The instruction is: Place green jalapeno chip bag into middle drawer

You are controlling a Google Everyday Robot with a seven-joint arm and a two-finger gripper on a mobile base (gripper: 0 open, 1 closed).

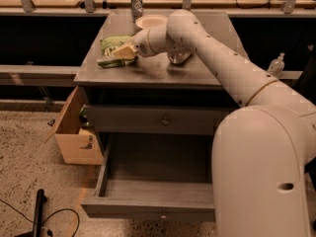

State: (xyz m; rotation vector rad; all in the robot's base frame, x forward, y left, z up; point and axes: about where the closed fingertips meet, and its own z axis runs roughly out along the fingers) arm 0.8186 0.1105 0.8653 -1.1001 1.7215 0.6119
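Observation:
The green jalapeno chip bag lies crumpled on the left part of the grey cabinet top. My gripper reaches in from the right and sits right on the bag's right side, its pale fingers over the foil. The middle drawer stands pulled far out below, open and with nothing in it, its knob at the front bottom edge. The upper drawer is closed.
A silver drink can and a white bowl stand at the back of the top. A metal object sits under my arm. A cardboard box stands left of the cabinet. A black cable lies on the floor.

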